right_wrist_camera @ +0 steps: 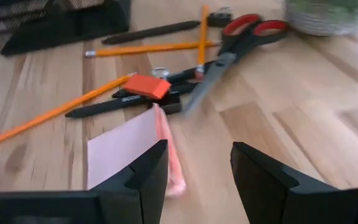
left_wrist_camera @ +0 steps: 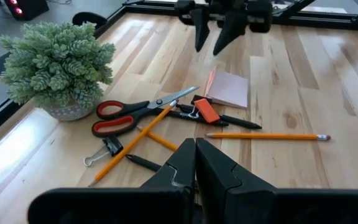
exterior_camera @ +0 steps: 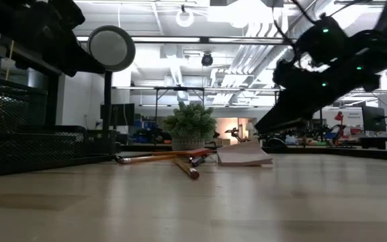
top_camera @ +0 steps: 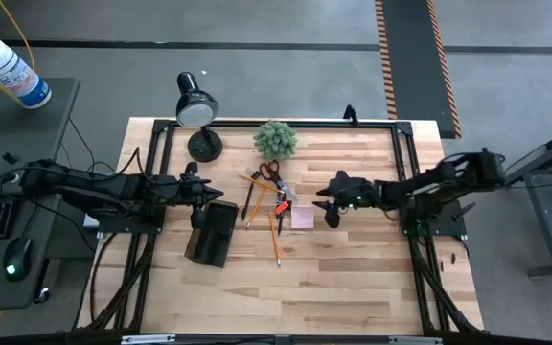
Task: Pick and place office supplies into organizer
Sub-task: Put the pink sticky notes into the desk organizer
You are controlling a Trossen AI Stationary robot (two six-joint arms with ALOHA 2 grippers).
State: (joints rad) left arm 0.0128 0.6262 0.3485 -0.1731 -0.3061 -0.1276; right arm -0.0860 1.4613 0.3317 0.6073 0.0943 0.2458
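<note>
Pale wood planks make up the bench, with a workshop floor around it and a bright lab beyond. Over its middle the right tool hangs with its fingers parted and nothing between them, just beside the pale pink sticky-note pad, which lies below and slightly to one side of the gap. The left tool is clenched shut on nothing and waits by the organizer.

Outward from the pad lies the pile of supplies: red-handled scissors, an orange-red block eraser, two small black binder clips, yellow-orange pencils and dark pens crossing one another. Behind them stand a green spiky plant and a black desk lamp.

By my reading the task has barely begun: every supply I can find is on the wood, and in the low view only thin upright shafts show behind the organizer's mesh, too faint to name. All of the pile is left to move.

Counted: one pad, one pair of scissors, one eraser, two clips, at least three pencils, about two pens; overlaps make the last two uncertain.
</note>
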